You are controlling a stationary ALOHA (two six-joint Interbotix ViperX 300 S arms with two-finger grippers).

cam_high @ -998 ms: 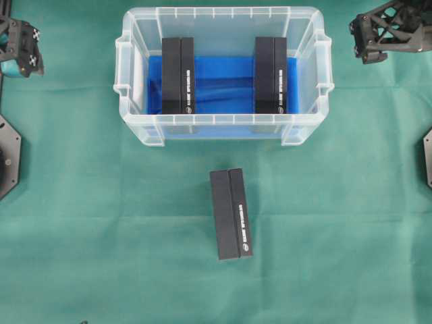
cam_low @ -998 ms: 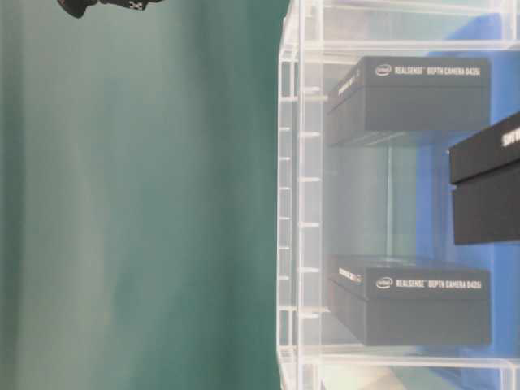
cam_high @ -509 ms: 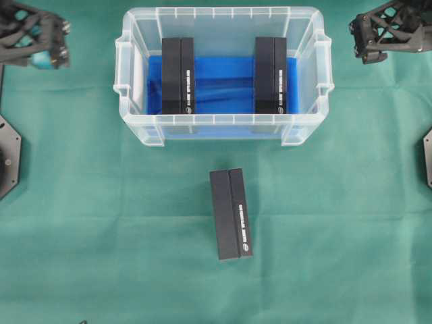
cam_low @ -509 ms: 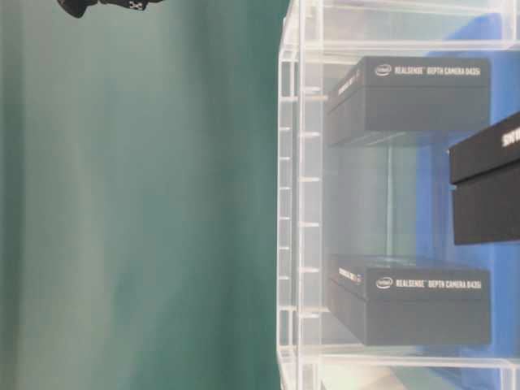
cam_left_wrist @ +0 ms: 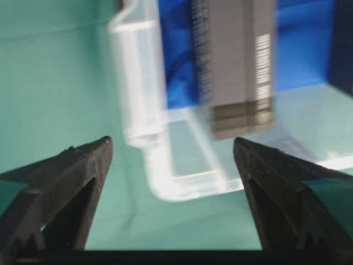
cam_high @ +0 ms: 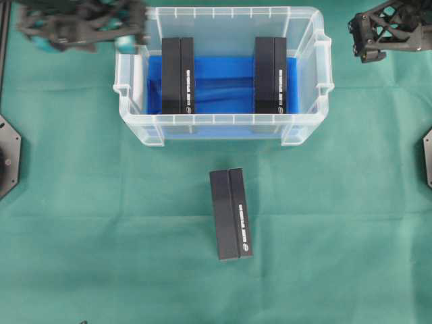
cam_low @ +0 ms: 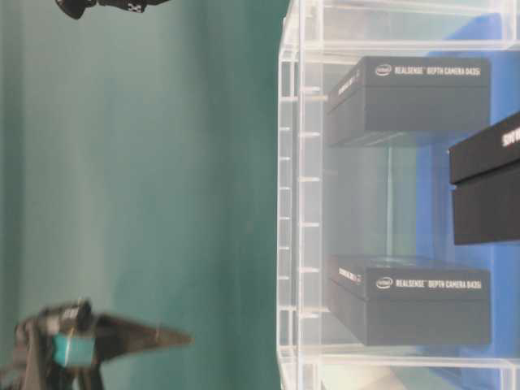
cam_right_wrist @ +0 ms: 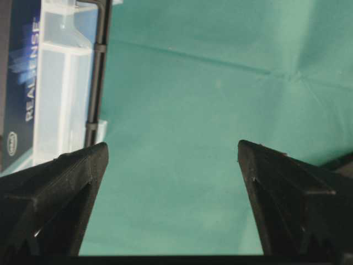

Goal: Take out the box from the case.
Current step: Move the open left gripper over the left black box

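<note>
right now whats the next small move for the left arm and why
Probably carry the left gripper a little further in over the case and centre it above the left box. Its jaws stand open and empty at the case's left rim, not yet over the box. Two boxes still stand inside, and this one is nearer than the right box.

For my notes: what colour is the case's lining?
Blue cloth lining the clear case, best seen in the overhead view.

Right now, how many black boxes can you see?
3. One black rectangular box stands at the left inside the clear plastic case, another at its right, and a third lies outside on the green cloth.
</note>
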